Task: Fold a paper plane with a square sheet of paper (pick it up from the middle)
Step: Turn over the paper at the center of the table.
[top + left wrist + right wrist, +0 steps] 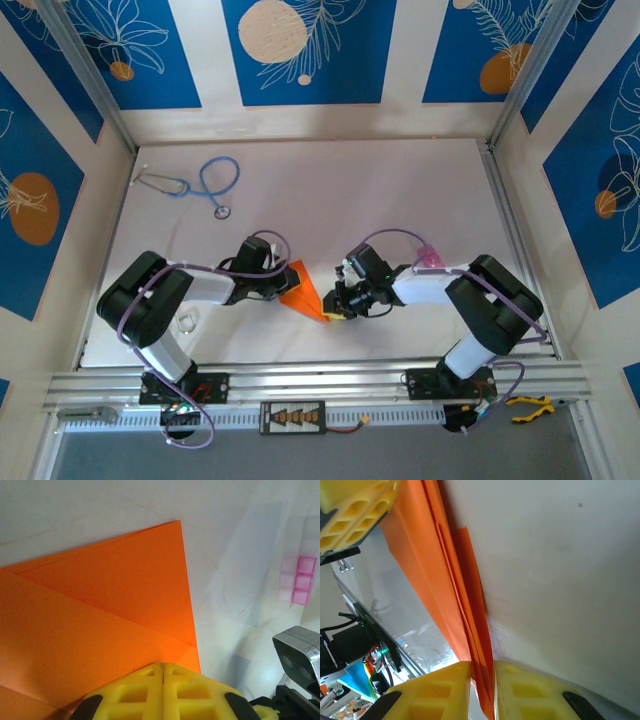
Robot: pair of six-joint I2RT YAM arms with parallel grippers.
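Note:
The square sheet of paper (303, 290) is bright orange and folded into a layered triangle between the two arms at the table's middle front. My left gripper (283, 284) is shut, its yellow tips together at the paper's broad face (100, 605); the left wrist view (163, 666) does not show whether any paper is pinched between them. My right gripper (335, 305) is closing on the paper's near corner. In the right wrist view several orange layers (445, 580) run edge-on between its narrowly parted jaws (482, 667). The left gripper's fingers (350, 505) show at the upper left there.
A blue stethoscope (205, 185) lies at the back left of the white table. A small pink thing (430, 258) sits behind the right arm, also seen as pink squares (300, 580). A small white item (187, 322) lies by the left arm. The metal rail (320, 380) borders the front.

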